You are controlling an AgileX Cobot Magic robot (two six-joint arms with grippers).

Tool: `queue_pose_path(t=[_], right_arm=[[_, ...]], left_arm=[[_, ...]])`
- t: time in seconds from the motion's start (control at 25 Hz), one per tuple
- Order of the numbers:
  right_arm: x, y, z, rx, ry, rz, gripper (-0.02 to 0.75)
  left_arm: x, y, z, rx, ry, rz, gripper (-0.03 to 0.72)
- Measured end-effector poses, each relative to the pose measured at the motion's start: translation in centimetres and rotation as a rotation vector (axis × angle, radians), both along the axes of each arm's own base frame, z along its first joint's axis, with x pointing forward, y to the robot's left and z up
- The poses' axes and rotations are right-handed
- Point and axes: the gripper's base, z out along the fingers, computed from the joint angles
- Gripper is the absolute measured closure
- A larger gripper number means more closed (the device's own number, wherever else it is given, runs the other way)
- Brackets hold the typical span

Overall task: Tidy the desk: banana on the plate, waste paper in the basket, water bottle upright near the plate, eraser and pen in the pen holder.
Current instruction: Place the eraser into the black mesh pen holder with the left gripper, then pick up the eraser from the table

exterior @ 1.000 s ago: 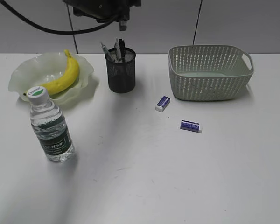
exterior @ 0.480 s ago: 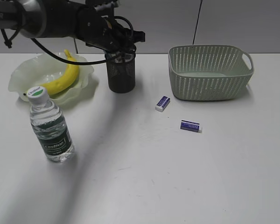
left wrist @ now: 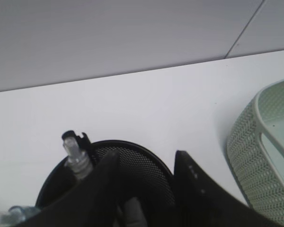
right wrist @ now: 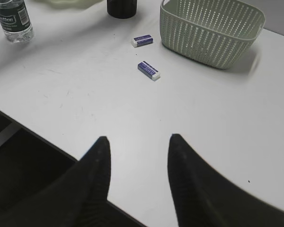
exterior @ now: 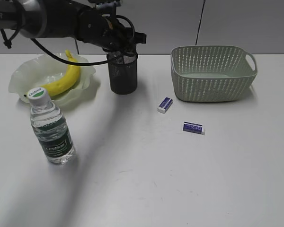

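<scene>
My left gripper [exterior: 125, 45] hangs over the black mesh pen holder [exterior: 123, 72]. In the left wrist view its jaws [left wrist: 146, 153] stand open above the holder's mouth [left wrist: 146, 161]. A grey pen-like shaft [left wrist: 132, 215] sits low between them, and a clear pen [left wrist: 75, 158] leans in the holder. Two erasers [exterior: 164, 104] [exterior: 193, 127] lie on the desk [exterior: 142, 184]. The banana [exterior: 66, 75] rests in the wavy green plate [exterior: 23, 75]. The water bottle [exterior: 49, 127] stands upright in front of the plate. The waste paper is out of view. My right gripper [right wrist: 138, 142] is open and empty over the desk's near edge.
The sage-green basket [exterior: 213, 71] stands at the back right; what it holds does not show. The left arm [exterior: 47, 21] stretches across the back left above the plate. A grey wall rises behind the desk.
The left arm has swung down from high above to sit low over the pen holder, hiding the pens there. Erasers, bottle and banana have not moved.
</scene>
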Motion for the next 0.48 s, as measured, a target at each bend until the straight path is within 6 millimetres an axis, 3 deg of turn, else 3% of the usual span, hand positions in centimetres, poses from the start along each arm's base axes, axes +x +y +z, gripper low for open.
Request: queue_pose_path(t=[0.28,0.36,0.48], right_arm=[[0.0,0.0,0.0,0.0,0.0,0.0,0.406],[0.0,0.0,0.0,0.0,0.0,0.0,0.406],[0.0,0.0,0.0,0.0,0.0,0.0,0.406]], left_arm=[[0.1,0.3,0.5,-0.002,-0.013,0.005,0.394],[-0.1,0.4,1.7,-0.012,-0.031,0.005,0.394],[-0.8,0.8,5.2,-0.04,-0.08,0.007,0.394]])
